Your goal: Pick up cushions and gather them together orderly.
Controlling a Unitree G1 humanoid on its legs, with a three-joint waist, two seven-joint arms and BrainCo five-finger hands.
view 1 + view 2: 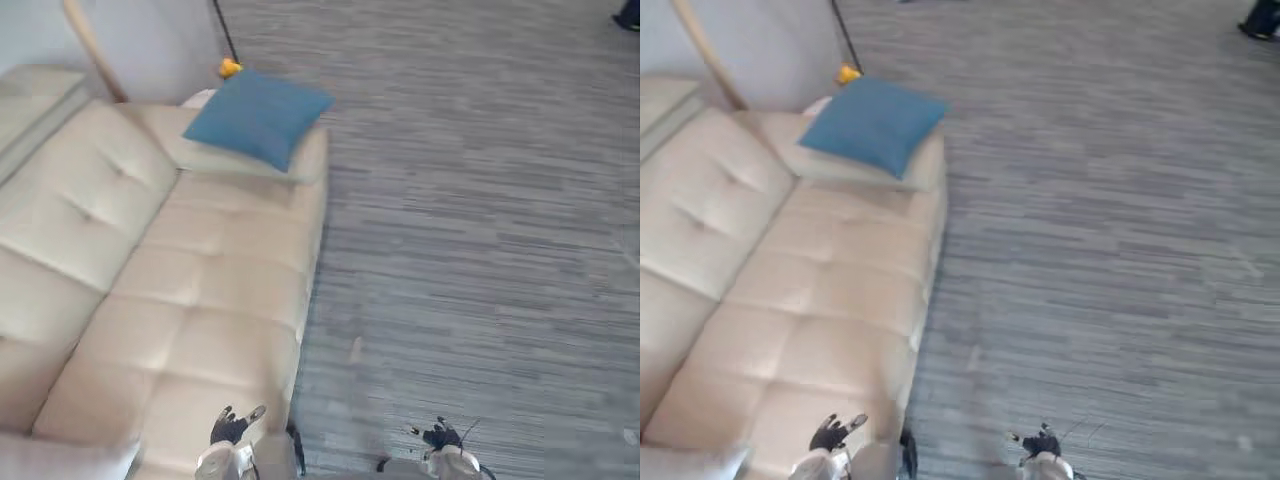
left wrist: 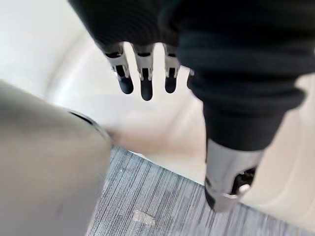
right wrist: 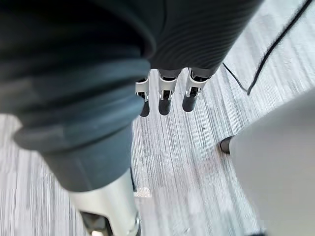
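1. Left robot hand [image 1: 231, 428]: low and near in the head views, positioned over the near front edge of the cream sofa [image 1: 200, 290]. In its wrist view the fingers [image 2: 144, 73] extend straight and side by side, with the thumb [image 2: 227, 179] set apart. The hand is fully open and holds nothing.

2. Right robot hand [image 1: 441, 437]: level with the left robot hand, to its right and well apart from it, above the grey carpet [image 1: 480, 220]. In its wrist view the fingers [image 3: 165, 96] are straight and the thumb [image 3: 110, 209] stands clear of them. The hand is fully open and empty.

3. A small pale scrap [image 1: 355, 348] lies on the carpet, ahead of both robot hands and between them.

4. The sofa seat runs away from the left robot hand. Its backrest [image 1: 70, 210] lies to the left of that hand.

5. Blue cushion [image 1: 258, 115]: located well beyond the left robot hand, at the far end of the sofa. It lies flat on a raised cream part [image 1: 245, 162] of that end. Whether this part is an armrest or a second cushion cannot be determined. Neither robot hand touches the blue cushion.

6. Past the blue cushion, a small yellow object [image 1: 230, 68] sits at the foot of the wall. A pale wooden pole [image 1: 90, 45] leans to its left.
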